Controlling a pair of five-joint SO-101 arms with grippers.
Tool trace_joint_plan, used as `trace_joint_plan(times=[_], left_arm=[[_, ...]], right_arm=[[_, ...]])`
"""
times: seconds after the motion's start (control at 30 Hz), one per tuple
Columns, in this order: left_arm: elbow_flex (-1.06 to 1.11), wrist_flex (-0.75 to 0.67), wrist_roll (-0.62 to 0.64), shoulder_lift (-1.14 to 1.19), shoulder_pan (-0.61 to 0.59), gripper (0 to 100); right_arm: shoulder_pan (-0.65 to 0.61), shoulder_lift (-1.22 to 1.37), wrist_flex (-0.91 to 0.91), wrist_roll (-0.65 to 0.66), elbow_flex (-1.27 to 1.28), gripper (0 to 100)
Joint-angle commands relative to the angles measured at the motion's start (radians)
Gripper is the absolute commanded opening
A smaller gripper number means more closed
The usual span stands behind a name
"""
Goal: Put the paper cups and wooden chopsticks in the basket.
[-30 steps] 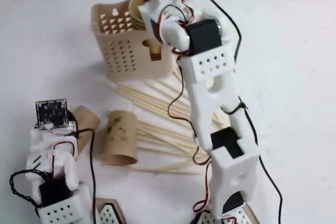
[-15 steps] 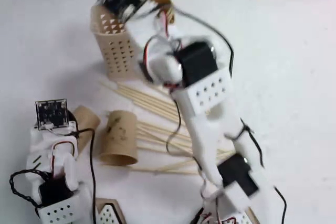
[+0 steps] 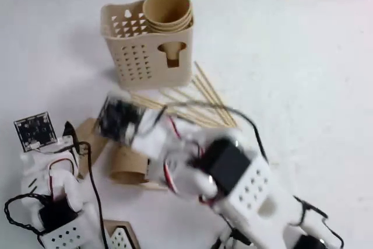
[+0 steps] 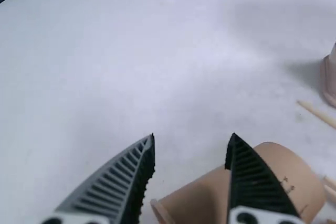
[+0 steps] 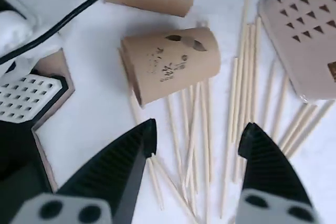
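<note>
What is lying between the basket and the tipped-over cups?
Wooden chopsticks lie scattered between the basket and the nearest cup, shown in the right wrist view.

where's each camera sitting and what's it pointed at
High view: fixed above the table, looking down on the beige perforated plastic basket and both white arms.
Left wrist view: on that arm, past open black jaws to a lying brown paper cup.
Right wrist view: down past open jaws onto wooden chopsticks; shares them with high view.
</note>
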Motion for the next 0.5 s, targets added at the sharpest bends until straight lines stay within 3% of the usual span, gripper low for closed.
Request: trace_joint_plan(times=[0.0, 0.2, 0.47], left_arm=[[-0.04, 0.003, 0.011, -0.012, -0.008, 23], [-0.038, 0.003, 0.008, -0.012, -0.005, 23], [-0.038, 0.003, 0.008, -0.012, -0.004, 23]], right_arm=[[-0.061, -0.142, -0.151, 0.0, 0.233, 26.3], [-0.096, -0.269, -0.449, 0.003, 0.635, 26.3], [-0.143, -0.292, -0.615, 0.002, 0.796, 26.2]])
